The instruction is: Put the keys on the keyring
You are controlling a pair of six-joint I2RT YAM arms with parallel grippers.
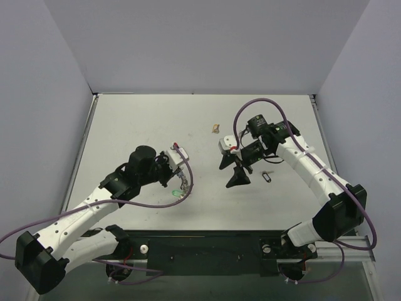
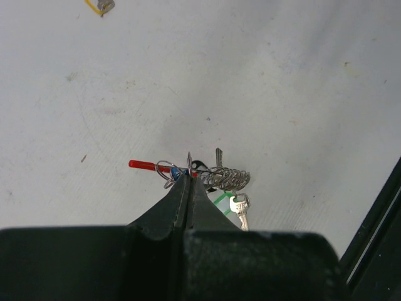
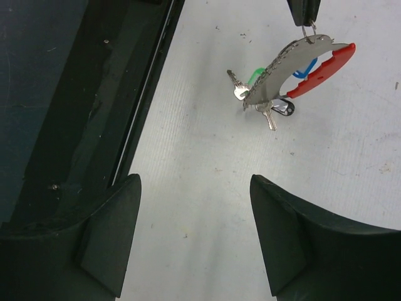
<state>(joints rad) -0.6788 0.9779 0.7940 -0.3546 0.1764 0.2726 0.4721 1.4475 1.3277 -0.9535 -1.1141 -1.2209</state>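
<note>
Thin metal keyring bunch (image 2: 225, 177) of coiled wire, serrated silver plate, red plastic tag and small silver keys, left of centre in the top view, its ring clamped by the downward-tilted black left gripper (image 2: 188, 182), right gripper (image 3: 194, 200) spread apart, angled high over the matte white table (image 1: 125, 132).

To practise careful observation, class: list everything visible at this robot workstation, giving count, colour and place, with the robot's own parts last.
keyring: one, silver with red, blue and green pieces and small silver keys, hanging from the left fingers, left of centre
loose key: one, dark head, lying on the table just right of the right fingers
loose key: one, yellow tag, on the table's far middle
table: one, pale grey
base rail: one, black, at the near edge
arms: two, white and black with purple cables; left arm, right arm
left fingers: black, shut on the keyring
right fingers: black, open, nothing between them
</note>
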